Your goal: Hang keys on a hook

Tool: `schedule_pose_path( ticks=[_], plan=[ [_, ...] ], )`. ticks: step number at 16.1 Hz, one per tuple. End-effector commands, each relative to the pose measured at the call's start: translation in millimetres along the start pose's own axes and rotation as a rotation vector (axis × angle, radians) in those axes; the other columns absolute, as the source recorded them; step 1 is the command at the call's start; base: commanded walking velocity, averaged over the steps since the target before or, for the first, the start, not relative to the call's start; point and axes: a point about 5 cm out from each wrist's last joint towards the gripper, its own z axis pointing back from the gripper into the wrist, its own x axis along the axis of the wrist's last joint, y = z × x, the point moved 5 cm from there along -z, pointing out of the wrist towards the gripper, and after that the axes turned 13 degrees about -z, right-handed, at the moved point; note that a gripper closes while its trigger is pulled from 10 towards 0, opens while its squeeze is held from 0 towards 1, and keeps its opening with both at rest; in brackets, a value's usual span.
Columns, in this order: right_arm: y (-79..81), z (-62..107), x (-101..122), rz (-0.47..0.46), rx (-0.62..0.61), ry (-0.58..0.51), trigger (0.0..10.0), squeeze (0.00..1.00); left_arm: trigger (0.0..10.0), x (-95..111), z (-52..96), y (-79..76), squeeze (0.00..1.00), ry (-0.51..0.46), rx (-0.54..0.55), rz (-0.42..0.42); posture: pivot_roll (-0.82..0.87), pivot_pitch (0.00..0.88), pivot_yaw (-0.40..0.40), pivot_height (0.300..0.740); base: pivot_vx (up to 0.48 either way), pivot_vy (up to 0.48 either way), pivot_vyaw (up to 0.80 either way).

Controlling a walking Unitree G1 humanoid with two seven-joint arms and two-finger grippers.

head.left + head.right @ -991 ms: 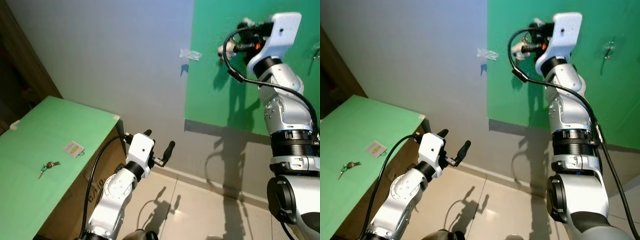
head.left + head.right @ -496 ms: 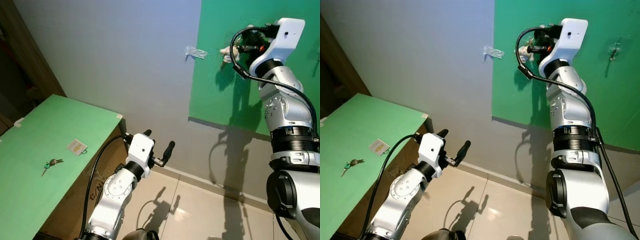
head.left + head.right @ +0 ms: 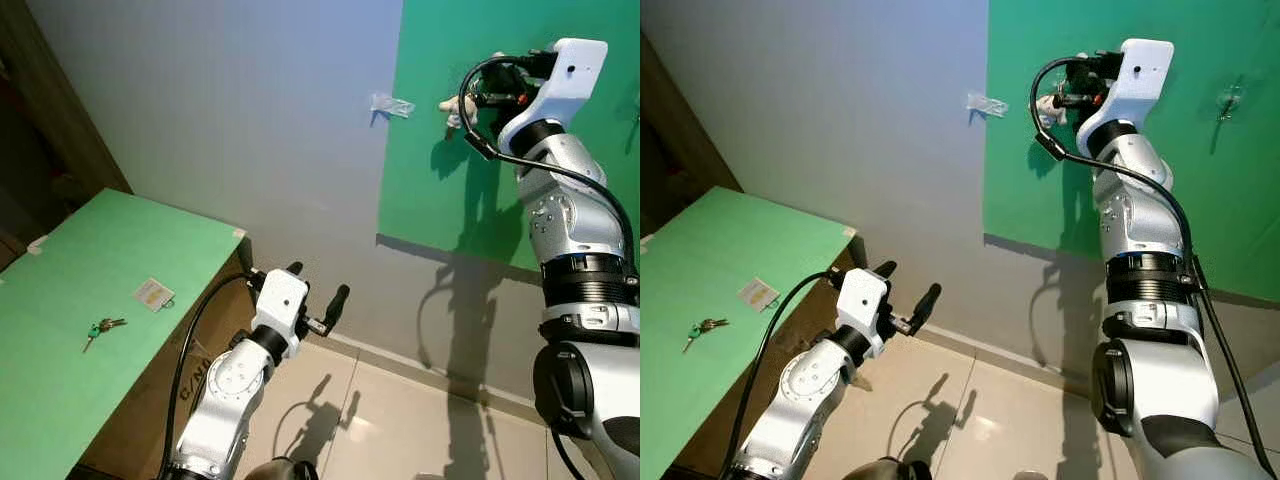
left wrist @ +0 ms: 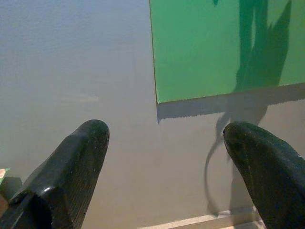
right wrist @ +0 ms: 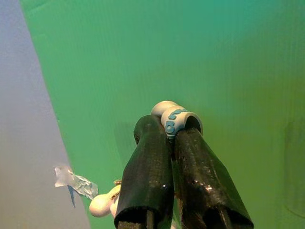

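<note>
Up high, my right gripper (image 3: 470,98) is raised against the green panel (image 3: 1200,200) on the wall. From the head views I make out something pale at its tip, nothing finer. My right wrist view settles it: both fingers (image 5: 147,167) pressed together, pinching a small white ring with blue marks (image 5: 175,120); a pale rounded piece (image 5: 102,204) shows lower beside them, close to the panel. A scrap of clear tape (image 5: 71,177) sits on the grey wall just at the panel's edge.

Further right on the panel, a clear hook (image 3: 1228,98), well apart from my gripper.

Keys (image 3: 100,328) lie on the green tabletop (image 3: 60,400) at my left, near a small white card (image 3: 152,294).

My left gripper (image 3: 318,292) is held low beside the table's corner, fingers spread wide, holding nothing. Its wrist view looks between the two fingertips (image 4: 76,157) at grey wall and the panel's lower corner.
</note>
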Motion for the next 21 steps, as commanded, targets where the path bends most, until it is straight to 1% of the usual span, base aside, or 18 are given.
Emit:
schedule_pose_path(
  ticks=[1,3,4,5,6,8,10,13,14,15,16,21],
  plan=[
    [6.1,1.6,-1.1,-0.005,0.037,0.011,0.0,0.22,10.0,2.2,0.4,-0.5,0.0,0.002,0.0,-0.016,-0.2,0.021,0.083,0.74,0.0,0.0,0.0],
    [24.2,4.8,-4.9,0.033,0.125,0.021,0.0,0.21,10.0,2.4,0.6,-0.4,0.0,0.002,0.001,-0.016,-0.2,0.021,0.083,0.74,0.0,0.0,0.0],
    [38.0,8.1,-6.4,0.041,0.193,0.027,0.0,0.2,10.0,2.5,0.7,-0.4,0.0,0.002,0.002,-0.016,-0.19,0.022,0.082,0.74,0.0,0.0,0.0],
    [56.9,13.8,-5.5,0.037,0.286,0.026,0.0,0.2,10.0,2.3,0.9,-0.2,0.0,0.002,0.002,-0.016,-0.19,0.022,0.082,0.74,0.0,0.0,0.0],
    [70.0,19.0,-2.4,0.028,0.358,0.025,0.0,0.2,10.0,2.3,1.2,0.0,0.0,0.002,0.003,-0.016,-0.19,0.023,0.082,0.74,0.0,0.0,0.0],
    [76.9,23.6,2.3,0.029,0.408,0.022,0.0,0.2,10.0,2.1,1.4,0.2,0.0,0.003,0.004,-0.015,-0.2,0.024,0.083,0.74,0.0,0.0,0.0],
    [79.5,26.9,7.6,0.047,0.434,0.007,0.0,0.18,10.0,1.9,1.5,0.0,0.0,0.004,0.003,-0.015,-0.2,0.024,0.083,0.74,0.0,0.0,0.0],
    [80.3,29.1,9.6,0.064,0.438,0.005,0.0,0.18,10.0,1.7,1.5,-0.2,0.0,0.005,0.001,-0.014,-0.2,0.029,0.085,0.74,0.0,0.0,0.0],
    [77.7,28.1,8.4,0.065,0.42,0.011,0.0,0.2,10.0,1.8,1.6,0.0,0.0,0.006,0.001,-0.014,-0.2,0.029,0.085,0.74,0.0,0.0,0.0],
    [72.4,25.8,5.5,0.061,0.391,0.031,3.6,1.0,10.0,1.5,1.8,0.0,0.0,0.006,0.001,-0.014,-0.2,0.03,0.085,0.74,0.0,0.0,0.0],
    [67.7,23.2,3.2,0.055,0.367,0.048,10.0,1.0,10.0,1.3,1.8,-0.1,0.0,0.007,0.001,-0.014,-0.2,0.03,0.085,0.74,0.0,0.0,0.0],
    [60.7,21.3,-0.9,0.055,0.332,0.075,10.0,1.0,10.0,0.9,1.9,-0.6,0.0,0.009,0.0,-0.012,-0.2,0.031,0.084,0.74,0.0,0.0,0.0]
  ],
)
